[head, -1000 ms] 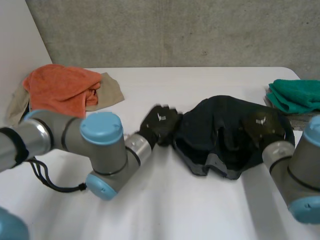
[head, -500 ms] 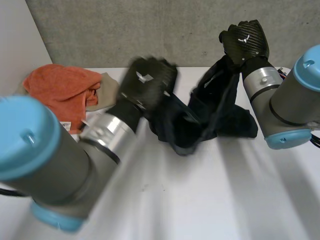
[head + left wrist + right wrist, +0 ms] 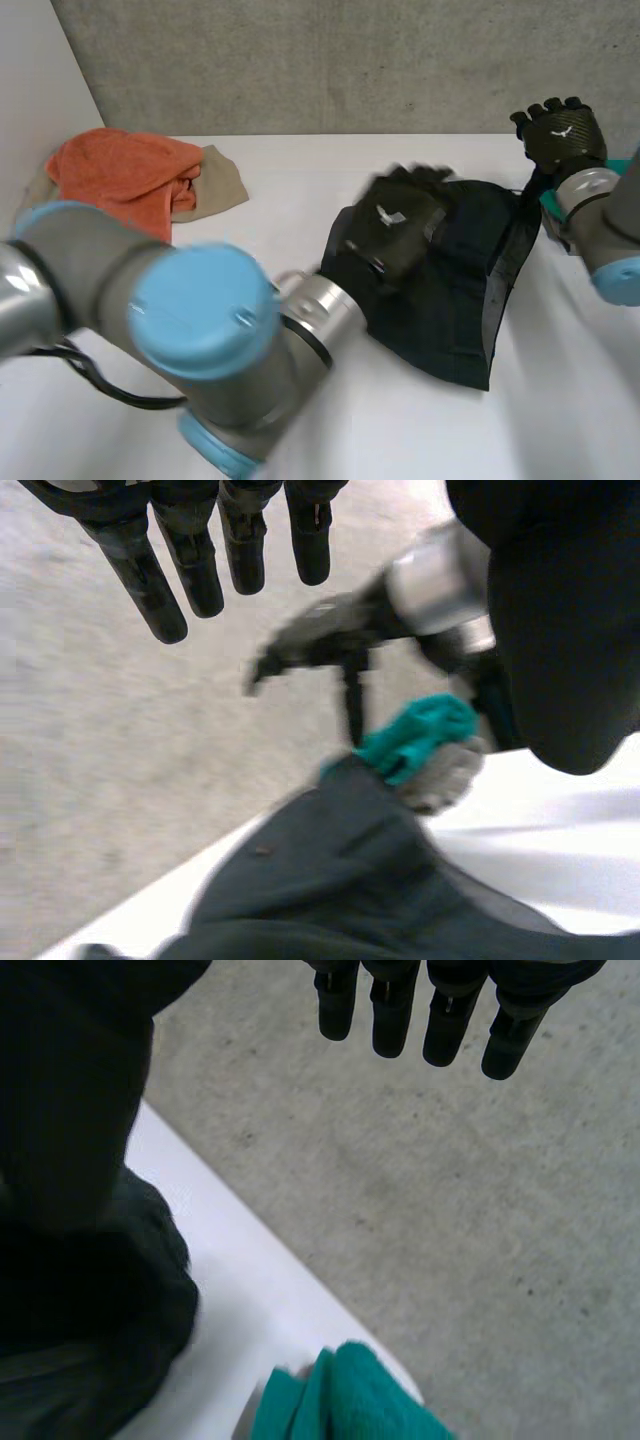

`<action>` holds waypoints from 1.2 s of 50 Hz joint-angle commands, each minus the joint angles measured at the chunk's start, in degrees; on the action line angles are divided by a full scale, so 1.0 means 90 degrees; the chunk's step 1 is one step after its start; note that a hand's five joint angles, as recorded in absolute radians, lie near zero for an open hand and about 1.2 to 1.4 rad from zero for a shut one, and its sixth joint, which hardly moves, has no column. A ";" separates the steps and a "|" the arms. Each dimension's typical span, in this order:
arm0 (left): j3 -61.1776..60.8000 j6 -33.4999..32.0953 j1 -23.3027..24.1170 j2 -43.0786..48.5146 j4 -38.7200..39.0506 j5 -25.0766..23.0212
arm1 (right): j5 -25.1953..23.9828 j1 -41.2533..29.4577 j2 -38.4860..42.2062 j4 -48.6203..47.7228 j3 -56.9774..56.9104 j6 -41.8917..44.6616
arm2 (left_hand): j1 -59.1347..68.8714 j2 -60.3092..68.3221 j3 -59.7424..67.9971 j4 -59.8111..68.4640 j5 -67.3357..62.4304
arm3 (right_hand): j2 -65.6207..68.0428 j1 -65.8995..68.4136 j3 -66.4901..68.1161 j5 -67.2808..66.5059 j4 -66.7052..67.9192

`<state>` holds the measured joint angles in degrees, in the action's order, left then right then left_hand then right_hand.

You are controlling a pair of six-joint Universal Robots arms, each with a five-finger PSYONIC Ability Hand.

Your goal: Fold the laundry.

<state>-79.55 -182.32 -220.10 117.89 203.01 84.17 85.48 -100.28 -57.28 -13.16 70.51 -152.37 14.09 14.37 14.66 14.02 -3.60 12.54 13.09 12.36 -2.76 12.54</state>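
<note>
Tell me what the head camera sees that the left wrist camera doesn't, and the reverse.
Head view adds the orange towel and beige cloth heaped at the table's left end, and the left arm. Left wrist view adds a pale grey cloth under the teal towel. Both show the dark garment on the white table, the left hand, the raised right hand with the garment's edge running up to it, and the concrete wall.

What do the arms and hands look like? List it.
The left arm and right arm are grey with light-blue caps and silver wrist cuffs. Left hand and right hand are black, woven-looking, with a small white mark on the back.
</note>
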 commanded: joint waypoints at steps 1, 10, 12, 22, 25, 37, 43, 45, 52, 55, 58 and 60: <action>-0.0487 -0.0045 -0.1314 -0.0687 -0.0008 -0.0357 | 0.0004 -0.0020 -0.1242 0.2173 0.0368 -0.0072 | -0.0056 -0.0088 -0.0120 -0.0049 0.0002 | -0.0282 -0.0343 -0.0262 0.0307 -0.0283; -0.0038 -0.0972 -0.2848 0.0620 -0.0544 -0.1246 | -0.0122 -0.0166 -0.2667 0.3239 0.2094 -0.0101 | 0.0224 0.0192 0.0160 0.0231 -0.0278 | -0.0282 -0.0343 -0.0262 0.0307 -0.0283; 0.0117 -0.1390 -0.2946 0.0932 -0.0836 -0.1392 | -0.0190 -0.0293 -0.2785 0.3239 0.2447 -0.0198 | 0.0224 0.0192 0.0160 0.0232 -0.0278 | -0.0282 -0.0343 -0.0262 0.0307 -0.0283; 0.0558 -0.1793 -0.2732 0.1910 -0.1180 -0.1735 | -0.0318 -0.1297 -0.2768 0.1320 0.4381 -0.1360 | 0.0187 0.0155 0.0123 0.0194 -0.0241 | 0.0100 0.0039 0.0121 -0.0075 0.0100; 0.0782 -0.1706 -0.2430 0.2135 -0.1170 -0.1715 | -0.0182 -0.1601 -0.2406 0.0722 0.4480 -0.1380 | 0.0205 0.0173 0.0141 0.0213 -0.0259 | 0.0138 0.0077 0.0159 -0.0113 0.0138; 0.1525 -0.0622 -0.1706 0.2652 -0.0790 -0.1462 | 0.1157 -0.1866 -0.1116 -0.0500 0.4119 -0.1000 | 0.4852 0.4820 0.4788 0.4860 -0.4906 | 0.7496 0.7435 0.7516 -0.7470 0.7495; 0.1574 -0.0504 -0.1697 0.2653 -0.0419 -0.0652 | 0.1137 -0.1817 -0.1769 -0.0657 0.4021 -0.0551 | 0.7324 0.7292 0.7260 0.7331 -0.7378 | 0.7496 0.7435 0.7516 -0.7471 0.7495; 0.1564 -0.0446 -0.1677 0.2536 -0.0301 -0.0310 | 0.1147 -0.1846 -0.2197 -0.0618 0.3866 -0.0346 | 0.7324 0.7292 0.7260 0.7331 -0.7378 | 0.7496 0.7435 0.7516 -0.7471 0.7495; 0.1281 -0.0250 -0.1813 0.0673 -0.0203 0.0121 | 0.1157 -0.1895 -0.3117 0.0142 0.2910 -0.0032 | 0.7324 0.7292 0.7260 0.7331 -0.7378 | 0.7496 0.7435 0.7516 -0.7471 0.7495; 0.1067 -0.0260 -0.1863 -0.0399 -0.0058 0.0101 | 0.1147 -0.1837 -0.3381 0.0748 0.2109 -0.0042 | 0.7324 0.7292 0.7260 0.7331 -0.7378 | 0.7496 0.7435 0.7516 -0.7471 0.7495; 0.0969 -0.0279 -0.1853 -0.1278 0.0040 0.0072 | 0.1157 -0.1827 -0.3528 0.1353 0.1201 -0.0052 | 0.7324 0.7292 0.7260 0.7331 -0.7378 | 0.7496 0.7435 0.7516 -0.7471 0.7495; 0.0968 -0.0280 -0.1872 -0.1691 0.0031 0.0062 | 0.1157 -0.1846 -0.3596 0.1782 0.0539 -0.0052 | 0.7324 0.7292 0.7260 0.7331 -0.7378 | 0.7496 0.7435 0.7516 -0.7471 0.7495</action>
<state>-69.31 -184.66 -236.61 116.87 202.31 85.37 95.82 -116.96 -87.68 -6.55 89.32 -152.55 63.65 68.54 68.14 68.60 -56.68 67.72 65.25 68.19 -55.69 68.64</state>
